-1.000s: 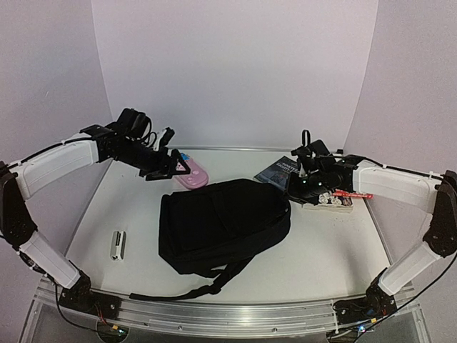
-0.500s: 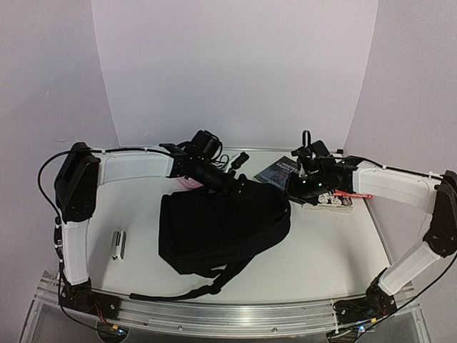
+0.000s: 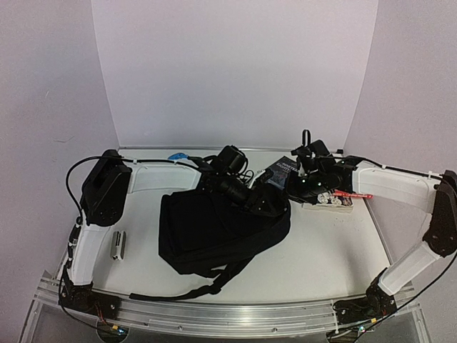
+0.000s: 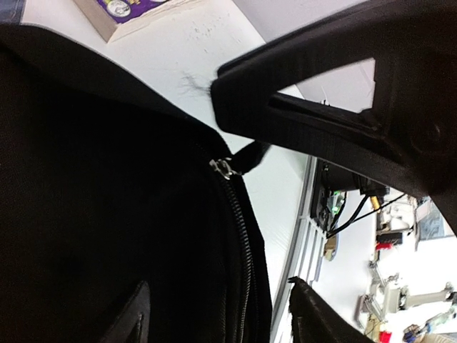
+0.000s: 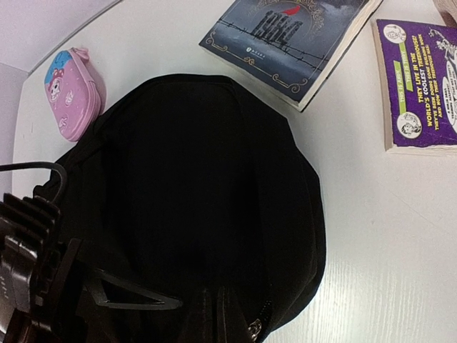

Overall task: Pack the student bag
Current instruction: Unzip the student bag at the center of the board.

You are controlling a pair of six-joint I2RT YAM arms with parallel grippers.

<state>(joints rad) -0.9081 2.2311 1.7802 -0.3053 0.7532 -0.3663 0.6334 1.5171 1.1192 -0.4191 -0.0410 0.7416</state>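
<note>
Left arm stretches low across the large black fabric backpack [image 3: 214, 236], left pincer [image 4: 221, 314] spread wide over its zipper [image 4: 239, 243]; the right pincer [image 3: 308, 184] hovers beside it, opening impossible to tell.

The left fingers [image 4: 321, 86] swung across to the student bag [image 3: 207, 236].

Student bag [image 3: 207, 236] — matt cloth, metal zipper pull [image 4: 223, 168]

There's a pink pouch [image 5: 71, 93] with a cartoon face lying toward the back of the white surface [image 3: 328, 250]. Off to the back right lies a dark paperback [image 5: 289, 43], with a purple-covered book [image 5: 421, 86] just beside it, not touching. Well apart, on the left, sits a small silver-and-white block [image 3: 118, 244].
</note>
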